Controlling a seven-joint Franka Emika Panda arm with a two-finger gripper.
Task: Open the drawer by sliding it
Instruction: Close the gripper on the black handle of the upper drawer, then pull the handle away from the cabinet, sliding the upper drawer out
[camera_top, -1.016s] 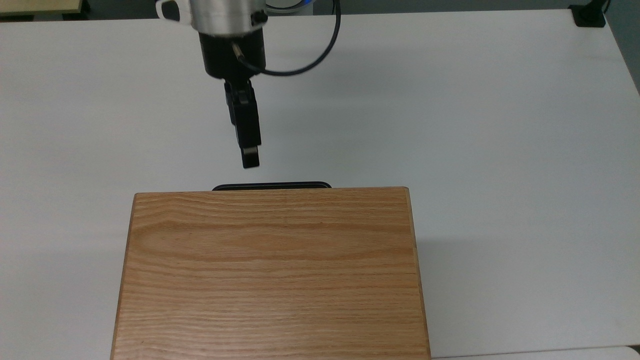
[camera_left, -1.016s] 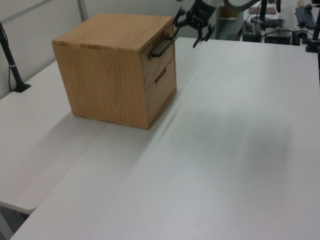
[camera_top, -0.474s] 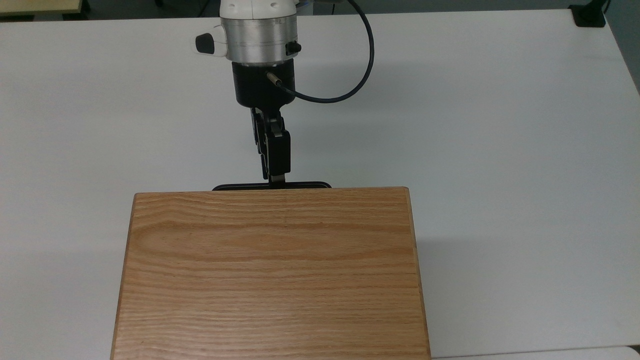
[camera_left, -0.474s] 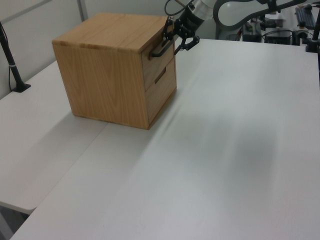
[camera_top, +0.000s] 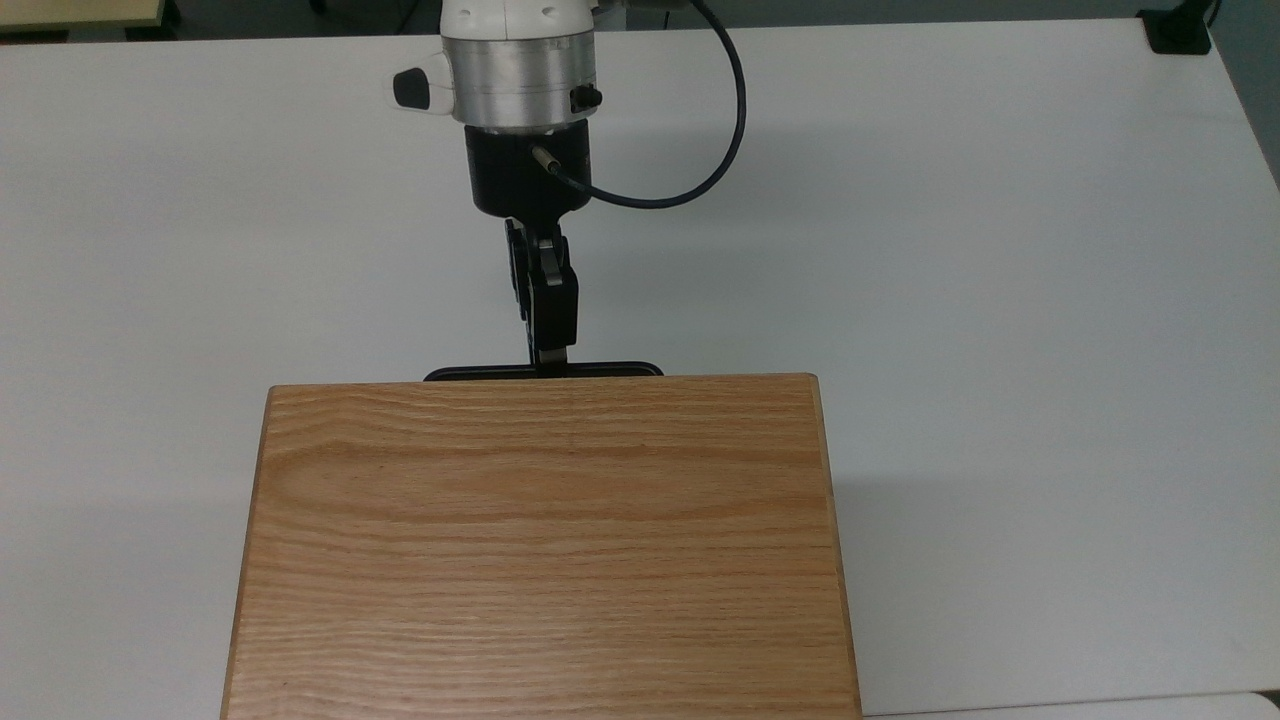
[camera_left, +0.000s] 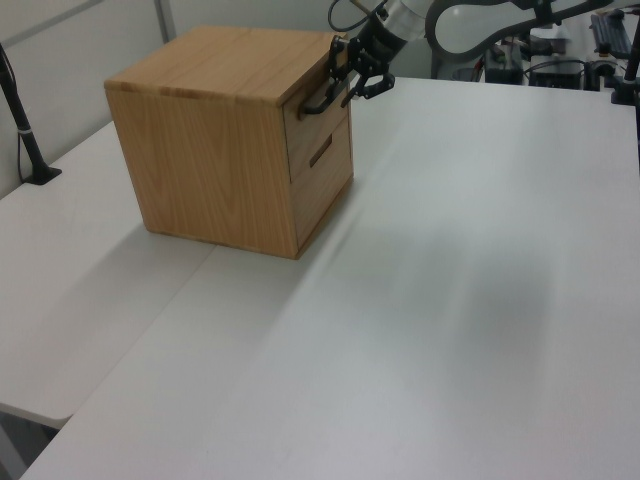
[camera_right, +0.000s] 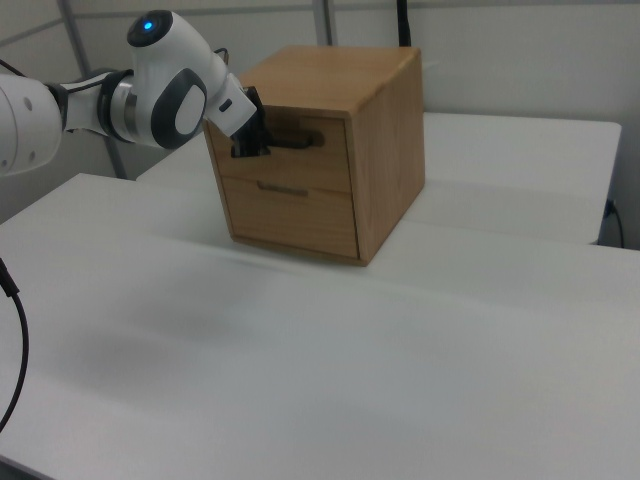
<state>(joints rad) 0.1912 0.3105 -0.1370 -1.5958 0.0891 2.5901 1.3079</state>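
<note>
Now the claw sits at the black bar handle of the drawer. A second ago it hung clear of the bar, off toward 11 o'clock in the top view, and over the last half second it has barely shifted. The approach looks finished, and the grasp and pull are what remain. The tip meets the bar near its middle, but whether the claw is clenched on it or merely set around it I cannot tell. The left view suggests it straddles the bar, though the parts overlap there. The drawer itself is fully in, flush with the front of the box, at the box's 12 o'clock edge in the top view, above a second drawer. For sliding, the table lies bare toward 12 o'clock, along the line of the arm's wrist. The table's far edge is well beyond the box front, so there should be room for the full travel. The looped cable hangs at the wrist's 3 o'clock side, apart from the box.
</note>
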